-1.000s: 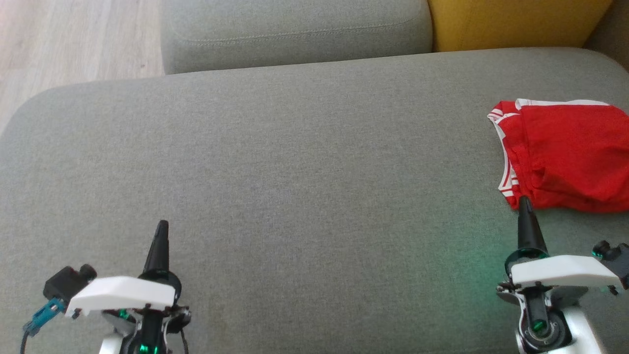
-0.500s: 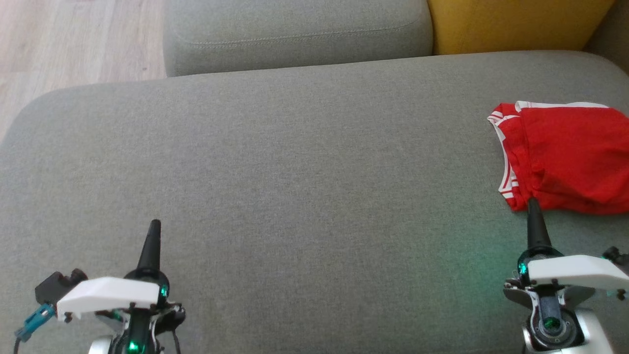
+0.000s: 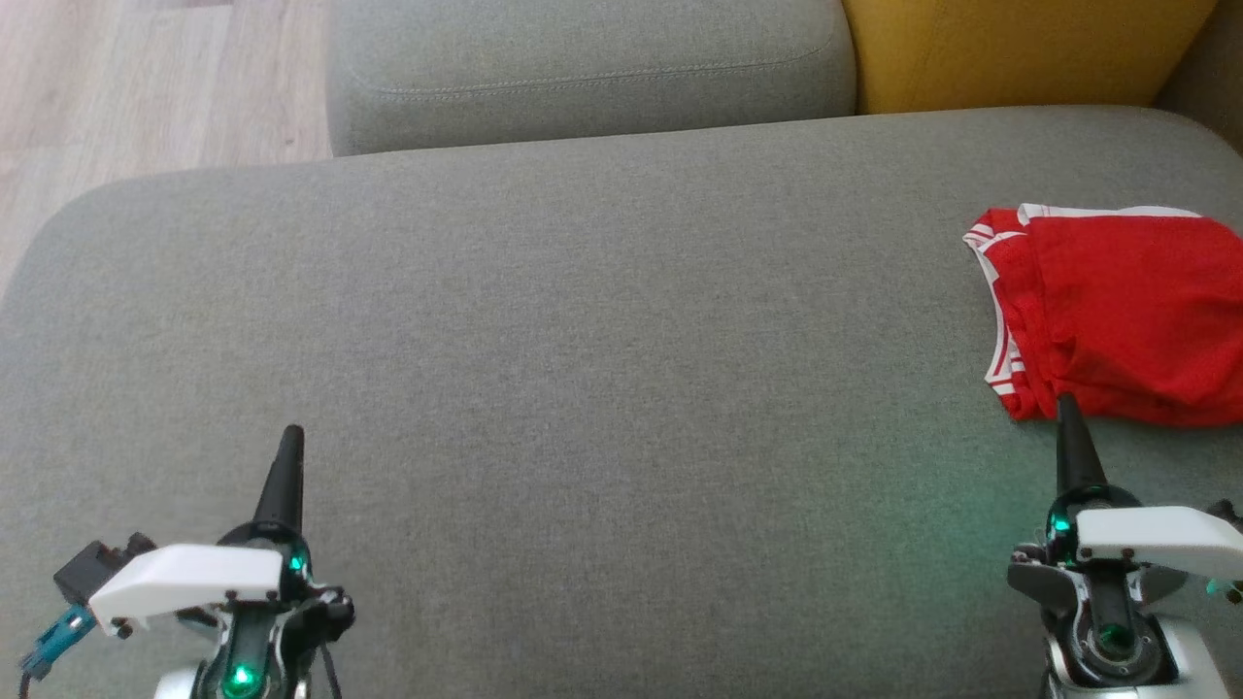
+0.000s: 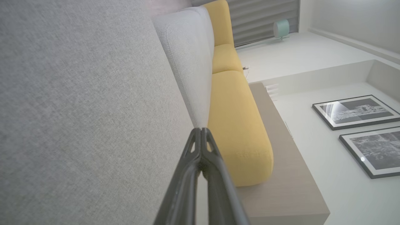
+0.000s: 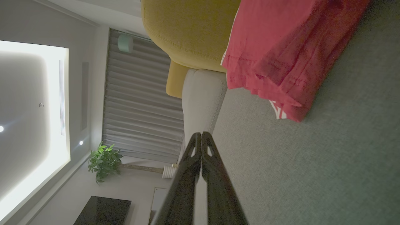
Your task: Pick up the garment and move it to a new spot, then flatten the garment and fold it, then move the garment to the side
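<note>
The red garment [image 3: 1126, 311] with white trim lies folded in a bundle at the right edge of the grey sofa seat [image 3: 602, 340]; it shows again in the right wrist view as the red garment [image 5: 281, 47]. My right gripper [image 3: 1066, 406] is shut and empty, its tip just in front of the garment's near edge; in its own view the right gripper [image 5: 200, 135] has both fingers pressed together. At the lower left my left gripper [image 3: 290, 434] is shut and empty over bare cushion, with the left gripper [image 4: 201, 130] closed in its wrist view.
A grey back cushion [image 3: 583, 68] and a yellow cushion [image 3: 1020, 49] stand behind the seat. Wooden floor [image 3: 146, 87] lies beyond the seat's far left corner. The seat's broad middle is bare fabric.
The head view has shifted slightly downward in the picture. Both grippers have moved slightly outward, still shut. The garment lies as before.
</note>
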